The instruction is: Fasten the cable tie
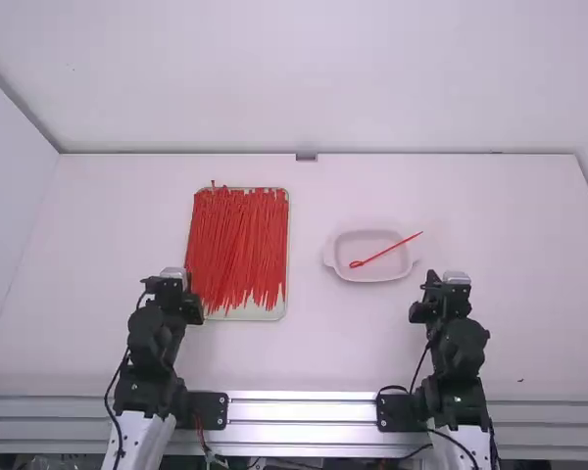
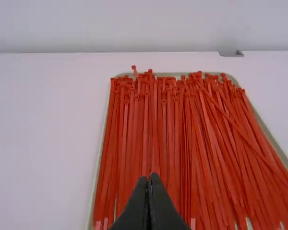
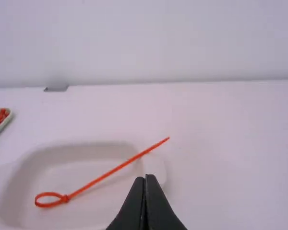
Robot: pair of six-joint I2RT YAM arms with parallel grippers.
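Across the broad white table [image 1: 490, 323], the biggest item is a flat beige rectangular tray [image 1: 288, 235] on the left arm's side, heaped with straight red plastic cable ties [image 1: 237, 250] laid roughly parallel, their heads bunched at the far end. That layout seems meant to present each strap lengthwise so that an end can be pinched off the pile. Well apart from it, on the right arm's side, sits a shallow white oval dish [image 1: 330, 253], apparently the drop-off for finished pieces. It holds one red cable tie already closed into a small loop [image 1: 387, 250], the loop lying on the dish floor and the long tail slanting up over the far rim. The left gripper [image 2: 149, 178] hangs over the tray's near edge with its fingers pressed together and nothing between them. The right gripper [image 3: 145, 178] is poised just short of the dish's near edge, likewise clenched and empty. Judging by this, one tie is fastened and a fresh strap would be lifted from the pile next.
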